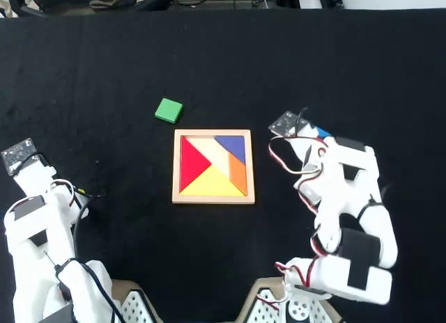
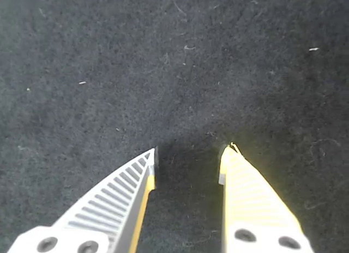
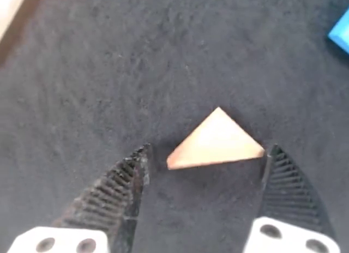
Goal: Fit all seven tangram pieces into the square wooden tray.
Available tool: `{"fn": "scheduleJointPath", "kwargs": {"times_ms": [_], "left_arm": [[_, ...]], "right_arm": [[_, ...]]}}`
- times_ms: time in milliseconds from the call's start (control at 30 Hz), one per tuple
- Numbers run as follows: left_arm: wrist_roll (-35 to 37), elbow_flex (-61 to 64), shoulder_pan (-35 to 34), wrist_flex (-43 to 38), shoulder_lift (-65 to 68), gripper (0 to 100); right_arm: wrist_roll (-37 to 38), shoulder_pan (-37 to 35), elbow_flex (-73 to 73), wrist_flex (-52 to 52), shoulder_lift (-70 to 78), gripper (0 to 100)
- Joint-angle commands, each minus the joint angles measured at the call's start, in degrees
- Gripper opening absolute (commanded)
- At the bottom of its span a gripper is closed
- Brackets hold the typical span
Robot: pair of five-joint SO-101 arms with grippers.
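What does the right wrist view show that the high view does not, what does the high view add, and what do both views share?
The right wrist view adds a peach-coloured triangle piece lying flat inside the open right end effector; from above, the right arm covers that spot.

The high view adds the square wooden tray holding a red triangle, a yellow triangle, a dark blue piece and an orange piece, and a green square piece outside the tray.

Both share the black table cover and a light blue piece near that arm.
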Motion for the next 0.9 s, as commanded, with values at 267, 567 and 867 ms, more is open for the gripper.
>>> {"fn": "scheduleJointPath", "kwargs": {"times_ms": [267, 567, 867], "left_arm": [[0.53, -0.13, 0.57, -0.62, -1.14, 20], [0.53, -0.13, 0.57, -0.62, -1.14, 20], [0.53, -0.13, 0.57, -0.62, -1.14, 20]], "right_arm": [[0.44, 2.02, -2.42, -1.93, 2.24, 31.5], [0.44, 2.02, -3.21, -1.67, 2.59, 31.2], [0.44, 2.02, -3.21, -1.76, 2.59, 24.0]]}}
